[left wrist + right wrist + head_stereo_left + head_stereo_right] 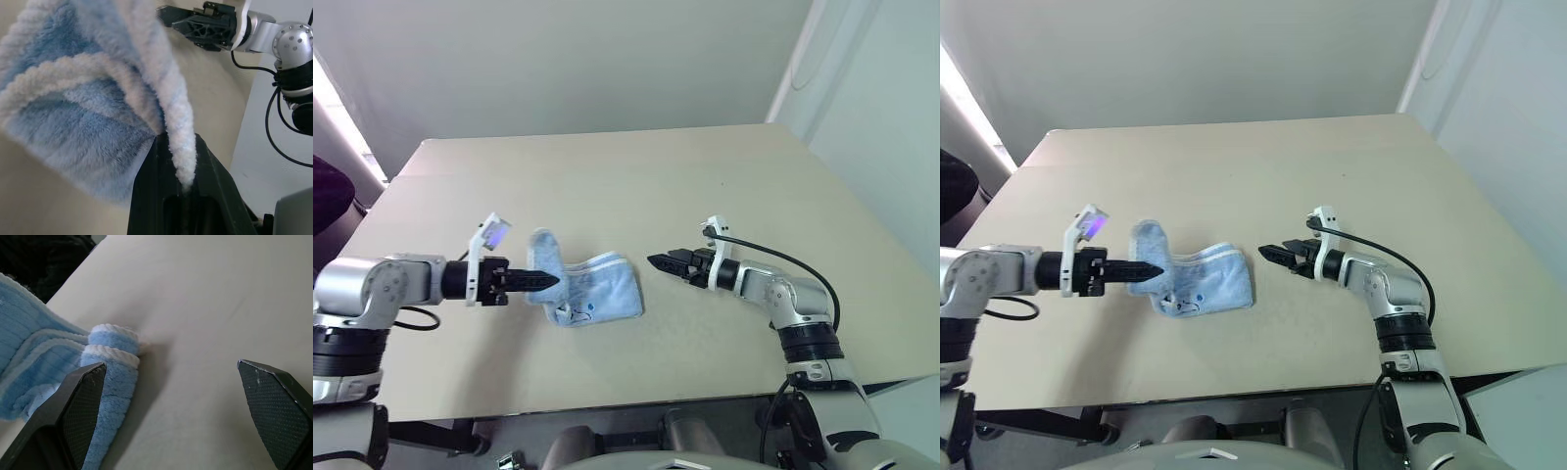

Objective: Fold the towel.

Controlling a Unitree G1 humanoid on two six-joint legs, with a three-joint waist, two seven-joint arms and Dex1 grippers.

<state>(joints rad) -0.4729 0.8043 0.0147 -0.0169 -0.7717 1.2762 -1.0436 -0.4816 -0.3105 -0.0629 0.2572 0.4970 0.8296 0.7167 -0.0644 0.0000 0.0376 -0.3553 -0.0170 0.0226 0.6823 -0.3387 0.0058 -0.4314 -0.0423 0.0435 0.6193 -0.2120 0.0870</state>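
The light-blue towel [592,289] lies bunched on the tan table [636,186], with its left end lifted off the surface. My left gripper [551,281] is shut on that raised end; in the left wrist view the white edging [171,117] runs down between the black fingers [146,196]. My right gripper [653,261] hovers just right of the towel, open, with nothing between its fingers [80,401]. It points at the towel's far right corner, a short gap away. A small dark logo [578,315] shows near the towel's front edge.
The table's front edge [607,401] runs close below both arms. A black cable [773,255] loops from the right wrist. A dark object [328,191] sits off the table's left side. A pale wall stands behind the table.
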